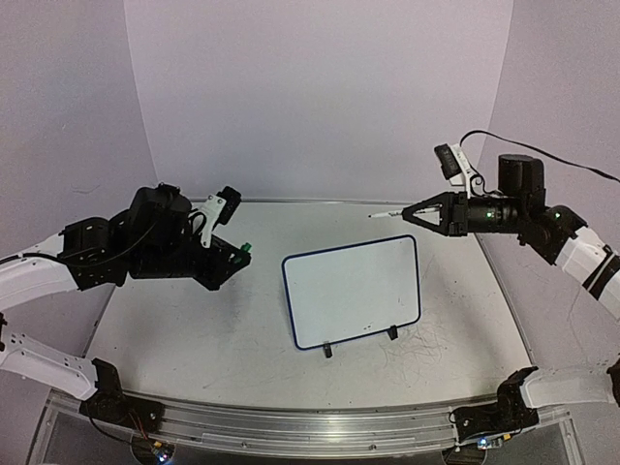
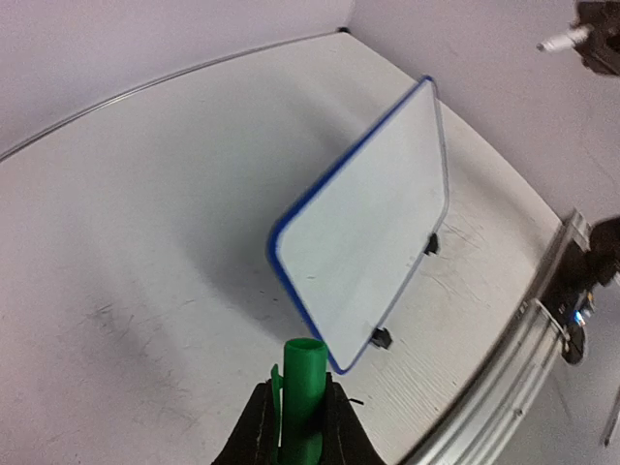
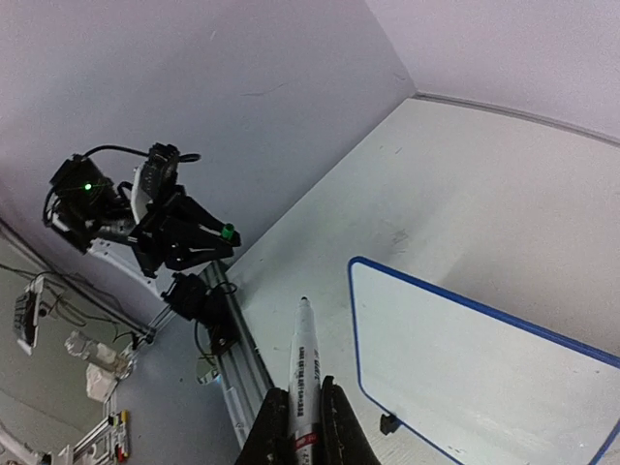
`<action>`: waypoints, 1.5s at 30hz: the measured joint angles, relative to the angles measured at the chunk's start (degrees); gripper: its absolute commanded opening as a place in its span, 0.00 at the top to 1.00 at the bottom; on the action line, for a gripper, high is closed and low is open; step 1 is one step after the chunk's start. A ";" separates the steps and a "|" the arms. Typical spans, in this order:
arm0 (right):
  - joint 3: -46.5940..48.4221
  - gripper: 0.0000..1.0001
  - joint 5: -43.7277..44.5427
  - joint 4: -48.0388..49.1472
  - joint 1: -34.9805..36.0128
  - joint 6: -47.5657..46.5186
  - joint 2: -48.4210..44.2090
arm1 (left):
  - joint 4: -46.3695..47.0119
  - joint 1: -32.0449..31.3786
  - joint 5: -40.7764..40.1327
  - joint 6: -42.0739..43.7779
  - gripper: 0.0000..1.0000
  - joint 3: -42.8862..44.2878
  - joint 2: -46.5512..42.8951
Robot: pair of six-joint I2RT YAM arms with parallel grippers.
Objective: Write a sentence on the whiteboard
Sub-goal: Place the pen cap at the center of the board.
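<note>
nearest the arm bases, the whiteboard [image 1: 354, 291] stands propped at a tilt on its two black feet [image 1: 327, 351] in the middle of the worktop [image 1: 174, 320]. its face is blank, with no sentence on it yet. farther back on the left, the left fingers [image 2: 254, 431] are clenched on a green cap [image 2: 302, 387], well apart from the board. farthest, on the right, the right fingers [image 3: 337, 426] grasp the marker [image 3: 302, 373], its bare tip up in the air beyond the board's far edge. to do this well, i'd lower the tip to the top left corner and press lightly so the board neither slides nor tips. i'd also start high, leaving room for every word.
</note>
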 measured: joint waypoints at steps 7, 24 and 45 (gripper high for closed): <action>-3.76 1.00 9.32 2.85 0.09 1.61 -0.64 | 0.56 9.63 -8.96 -14.77 1.00 -9.36 -2.19; -17.29 1.00 14.09 10.29 0.66 0.42 -11.89 | 11.36 10.83 -11.19 -29.30 1.00 -22.23 14.24; -21.68 1.00 14.85 13.65 0.66 5.29 -16.71 | 23.82 10.78 -12.70 -28.90 0.85 -26.19 24.17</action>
